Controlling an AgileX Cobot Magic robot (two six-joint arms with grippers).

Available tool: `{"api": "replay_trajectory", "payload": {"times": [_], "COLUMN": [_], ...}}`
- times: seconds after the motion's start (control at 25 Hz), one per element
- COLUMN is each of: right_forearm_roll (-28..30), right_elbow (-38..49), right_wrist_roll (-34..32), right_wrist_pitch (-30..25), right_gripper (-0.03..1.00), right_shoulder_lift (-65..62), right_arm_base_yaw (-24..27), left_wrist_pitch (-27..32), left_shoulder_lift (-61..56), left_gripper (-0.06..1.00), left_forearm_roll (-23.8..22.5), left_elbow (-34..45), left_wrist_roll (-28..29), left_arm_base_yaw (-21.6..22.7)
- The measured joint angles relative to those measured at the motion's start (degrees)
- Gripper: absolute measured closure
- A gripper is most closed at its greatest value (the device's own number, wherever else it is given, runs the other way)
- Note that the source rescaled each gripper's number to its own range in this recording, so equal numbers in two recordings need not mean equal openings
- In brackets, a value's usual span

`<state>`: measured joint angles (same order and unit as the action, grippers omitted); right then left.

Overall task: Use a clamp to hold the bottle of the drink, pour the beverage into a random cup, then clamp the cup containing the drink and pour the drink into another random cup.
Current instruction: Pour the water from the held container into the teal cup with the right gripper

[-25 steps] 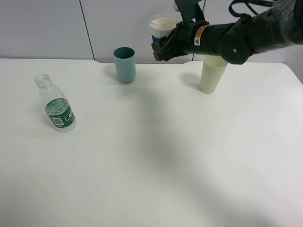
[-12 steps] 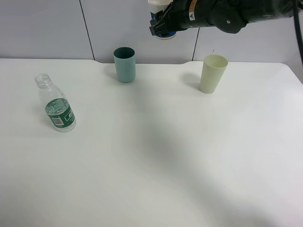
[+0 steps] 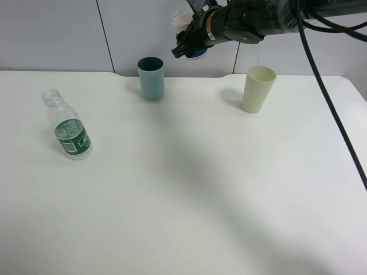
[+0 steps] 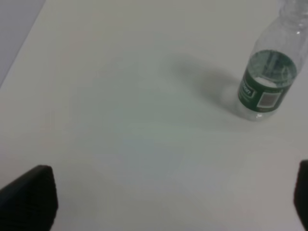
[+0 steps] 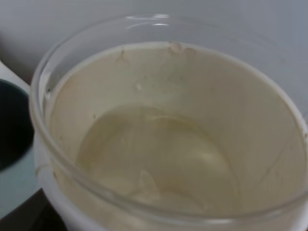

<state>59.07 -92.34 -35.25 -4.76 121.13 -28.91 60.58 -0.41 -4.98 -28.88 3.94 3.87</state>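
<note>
The right gripper [image 3: 192, 43], closed on the blue-sleeved paper cup [image 3: 183, 20], holds it in the air at the far side, tilted left, above and just right of the teal tumbler [image 3: 151, 78]. Clear liquid [image 5: 154, 159] lies in the cup. The left gripper [image 4: 166, 197], wide open and empty, is near the bottle [image 3: 69, 129], upright on the table's [image 3: 200, 189] left.

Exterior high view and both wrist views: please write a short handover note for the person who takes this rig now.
Right tool: shut on the blue-sleeved paper cup, held tilted, high above the table, near the teal tumbler. Clear liquid is in the cup.
Left tool: open, empty, above the table near the green-label bottle, which stands upright.
Done: bottle-to-cup pour, judging by the liquid.
Left: pour the cup into the teal tumbler; no stream visible. The pale yellow-green tumbler stands apart.
</note>
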Motion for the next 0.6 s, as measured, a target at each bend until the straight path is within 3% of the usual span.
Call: {"api": "replay_trajectory", "payload": {"times": [0.6], "right_forearm_roll": [4.99], "right_elbow": [-5.46], "right_wrist_roll": [-0.05], "right_wrist_pitch": [-3.41], "right_gripper": [0.94], "right_shoulder_lift": [5.11], "right_arm_base_yaw": [-2.96], "left_wrist_pitch": [0.00], "left_shoulder_lift": [0.00], "left_gripper": [-0.06], "left_forearm_roll": [0.00], "left_elbow": [0.00], "left_wrist_roll": [0.00], "left_arm_base_yaw": [0.00]}}
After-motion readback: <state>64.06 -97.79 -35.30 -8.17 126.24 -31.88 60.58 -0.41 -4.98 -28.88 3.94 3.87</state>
